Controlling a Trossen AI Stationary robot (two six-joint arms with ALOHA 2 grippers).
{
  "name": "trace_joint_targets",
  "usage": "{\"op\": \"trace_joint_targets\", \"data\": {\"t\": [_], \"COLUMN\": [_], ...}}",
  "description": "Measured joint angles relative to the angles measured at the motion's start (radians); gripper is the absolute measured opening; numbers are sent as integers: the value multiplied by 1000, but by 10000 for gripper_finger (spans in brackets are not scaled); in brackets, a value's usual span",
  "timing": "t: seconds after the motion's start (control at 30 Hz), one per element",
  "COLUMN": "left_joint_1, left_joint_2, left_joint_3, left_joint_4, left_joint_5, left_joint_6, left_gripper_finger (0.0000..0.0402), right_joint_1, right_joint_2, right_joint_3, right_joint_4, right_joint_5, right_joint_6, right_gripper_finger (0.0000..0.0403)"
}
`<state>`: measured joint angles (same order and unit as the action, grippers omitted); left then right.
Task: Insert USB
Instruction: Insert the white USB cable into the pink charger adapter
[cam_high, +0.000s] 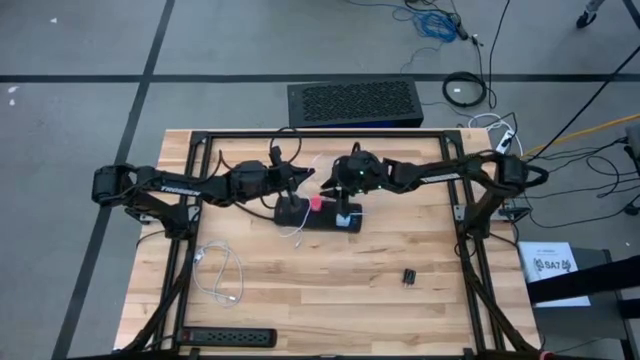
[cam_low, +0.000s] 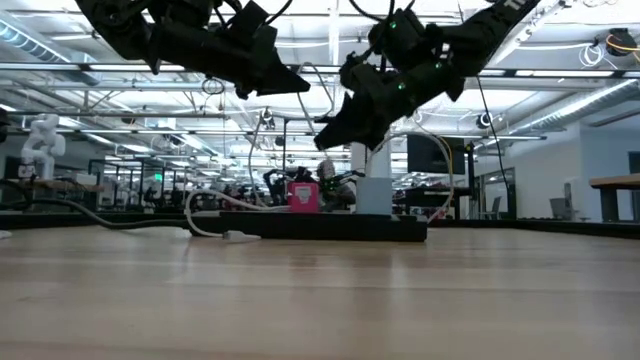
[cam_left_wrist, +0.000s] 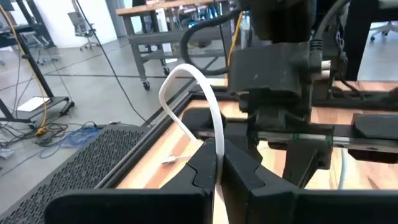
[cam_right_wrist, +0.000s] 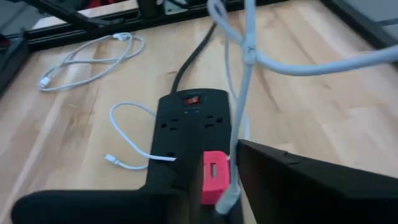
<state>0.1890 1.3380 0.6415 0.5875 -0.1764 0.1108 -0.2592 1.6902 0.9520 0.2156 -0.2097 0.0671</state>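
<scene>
Wood counter (cam_high: 400, 300): both grippers hovering over power strip (cam_right_wrist: 186, 124). Left gripper (cam_left_wrist: 217, 163) fingers pinching white cable (cam_left_wrist: 199, 99); right gripper (cam_high: 345, 190) fingers' state I cannot tell. Aligning plug with red adapter (cam_right_wrist: 215, 176) comes next.

**White cable above the strip's red charger**

A black power strip (cam_high: 318, 216) lies flat near the table's middle, long axis running three to nine o'clock. A red charger (cam_right_wrist: 214, 176) stands plugged into it, port facing up. A white USB cable (cam_right_wrist: 244, 93) hangs over the charger, its plug (cam_right_wrist: 227, 196) just beside the red block at three o'clock.
</scene>
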Motion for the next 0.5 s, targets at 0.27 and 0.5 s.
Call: {"op": "trace_joint_targets", "data": {"t": [0.27,0.5], "left_joint_1": [0,0], "left_joint_2": [0,1], "left_joint_3": [0,0], "left_joint_4": [81,122], "left_joint_5": [-109,-230], "left_joint_6": [-78,-165], "left_gripper_finger": [15,8], "right_joint_1": [80,263], "right_joint_2": [-126,-112], "right_joint_3": [1,3], "right_joint_4": [-122,-106], "right_joint_5": [313,953], "right_joint_6": [17,116], "right_gripper_finger": [111,104]}}
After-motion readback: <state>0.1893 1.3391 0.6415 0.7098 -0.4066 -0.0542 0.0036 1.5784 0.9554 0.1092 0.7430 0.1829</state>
